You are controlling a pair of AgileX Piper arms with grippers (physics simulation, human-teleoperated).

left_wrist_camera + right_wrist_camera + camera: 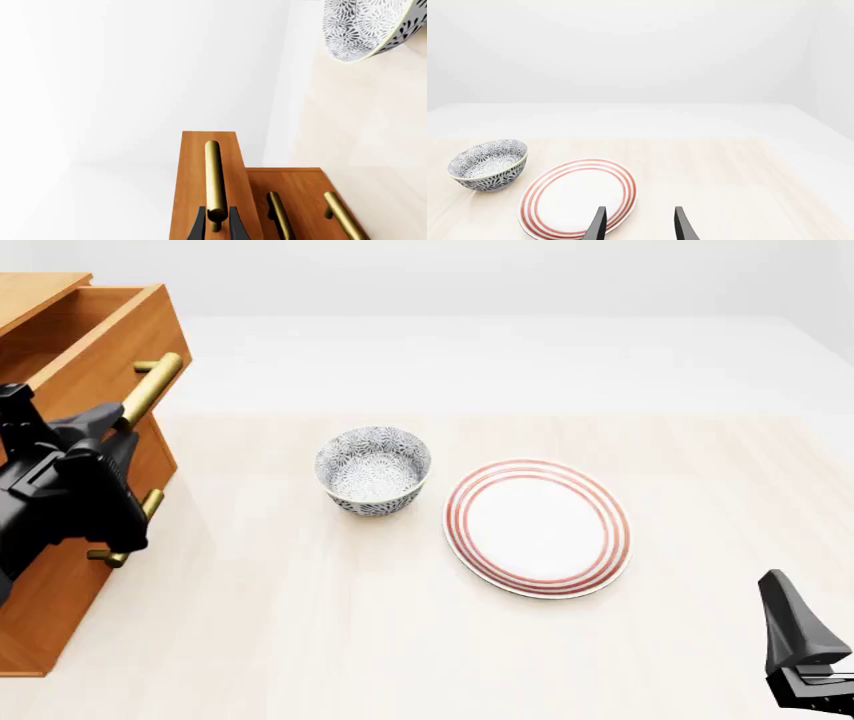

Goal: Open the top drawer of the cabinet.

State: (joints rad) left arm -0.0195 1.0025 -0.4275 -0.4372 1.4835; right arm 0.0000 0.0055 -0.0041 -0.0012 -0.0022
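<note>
The cabinet point(51, 592) stands at the table's left edge. Its top drawer point(118, 348) is slid out toward the table's middle, past the two lower drawers point(303, 192). My left gripper point(124, 423) is shut on the top drawer's brass bar handle point(155, 386). In the left wrist view the two black fingers point(198, 226) sit on either side of that handle point(213, 175), near one of its ends. My right gripper point(805, 645) is low at the front right; in the right wrist view it point(639, 225) is open and empty.
A patterned grey-and-white bowl point(374, 469) stands mid-table, right of the cabinet. A white plate with red rings point(538, 526) lies beside it, in front of my right gripper. Both also show in the right wrist view: the bowl point(488, 165) and the plate point(578, 199).
</note>
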